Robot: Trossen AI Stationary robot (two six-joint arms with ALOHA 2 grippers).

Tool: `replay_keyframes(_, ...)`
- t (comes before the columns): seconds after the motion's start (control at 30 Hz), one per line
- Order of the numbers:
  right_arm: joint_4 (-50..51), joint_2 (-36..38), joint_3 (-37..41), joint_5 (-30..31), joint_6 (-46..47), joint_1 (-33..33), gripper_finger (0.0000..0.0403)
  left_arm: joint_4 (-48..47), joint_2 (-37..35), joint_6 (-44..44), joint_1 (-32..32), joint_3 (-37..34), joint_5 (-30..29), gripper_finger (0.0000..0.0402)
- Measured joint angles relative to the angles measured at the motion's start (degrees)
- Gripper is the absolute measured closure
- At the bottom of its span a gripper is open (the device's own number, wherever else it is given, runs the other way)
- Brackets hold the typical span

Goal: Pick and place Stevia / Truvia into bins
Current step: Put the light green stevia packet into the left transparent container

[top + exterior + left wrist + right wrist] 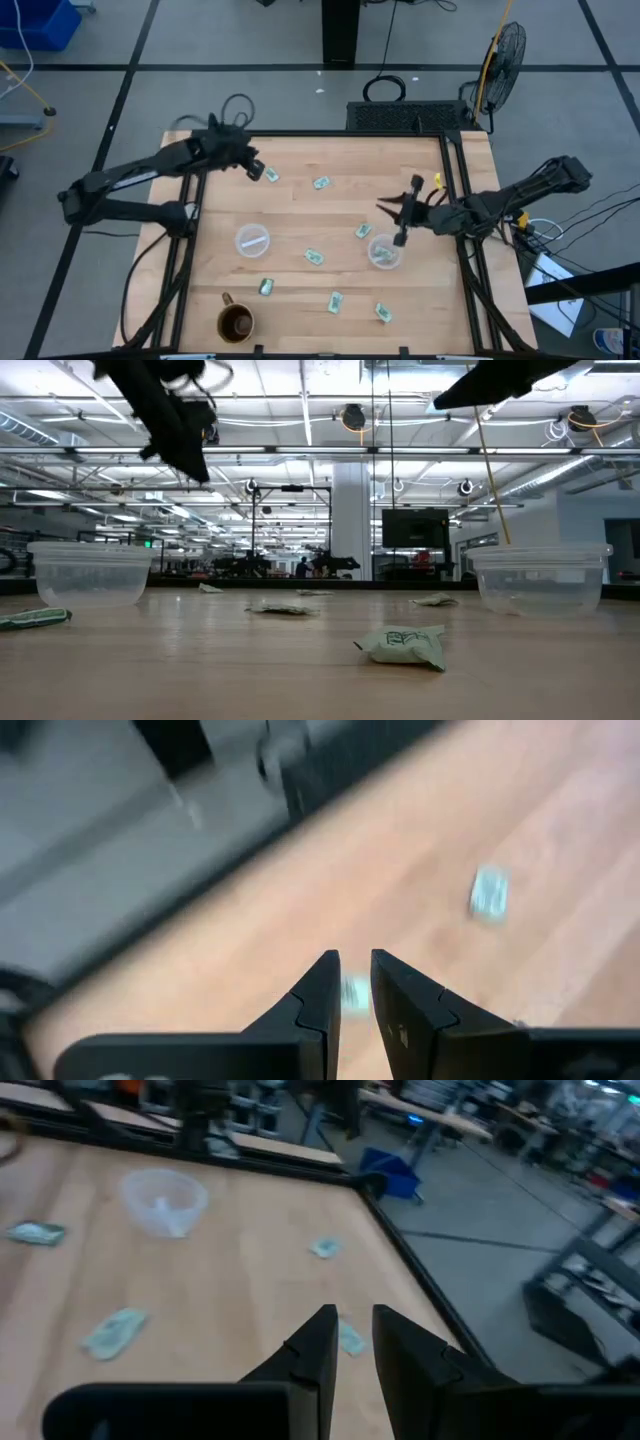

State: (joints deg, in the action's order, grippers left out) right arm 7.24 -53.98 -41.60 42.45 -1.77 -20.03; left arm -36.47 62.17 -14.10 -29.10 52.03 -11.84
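Note:
Several green-and-white Stevia packets lie flat on the wooden table (pixel 300 215), among them one at the far left (pixel 270 175), one at the far middle (pixel 321 183) and one near the right cup (pixel 362 231). Two clear cups stand upright, the left cup (pixel 252 240) holding a packet and the right cup (pixel 384 251) holding something pale. My left gripper (pixel 257 170) is raised just left of the far-left packet, its fingers (pixel 325 985) shut to a narrow gap and empty. My right gripper (pixel 383 207) hovers beyond the right cup, shut to a narrow gap (pixel 355 1312) and empty.
A brown mug (pixel 236 322) stands at the near left corner. More packets lie toward the near edge (pixel 335 300), (pixel 382 313), (pixel 266 287), (pixel 314 257). Black frame rails run along the table's left and right sides. A fan (pixel 505 50) stands beyond the far right corner.

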Motion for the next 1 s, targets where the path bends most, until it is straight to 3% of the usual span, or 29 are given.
replay_keyframes(0.17, 0.27, -0.92, 1.59, -0.50, 4.19, 2.06, 0.0344, 0.02, 9.49, 2.36, -6.61, 0.00, 11.69, 0.0334)
replay_keyframes(0.4, -3.19, -1.79, 7.55, -0.51, 5.81, 3.36, 0.0344, 0.57, 19.93, 5.02, -12.44, 0.00, 19.20, 0.0334)
replay_keyframes(0.67, -15.82, -1.77, 13.35, -0.49, 1.21, 3.51, 0.0344, 2.87, 28.63, 5.37, -13.37, 0.00, 19.83, 0.0334)
replay_keyframes(1.0, -16.47, -1.75, 13.44, -0.62, 5.02, 3.51, 0.0344, 6.64, 32.02, 5.02, -13.25, 0.00, 17.94, 0.0334)
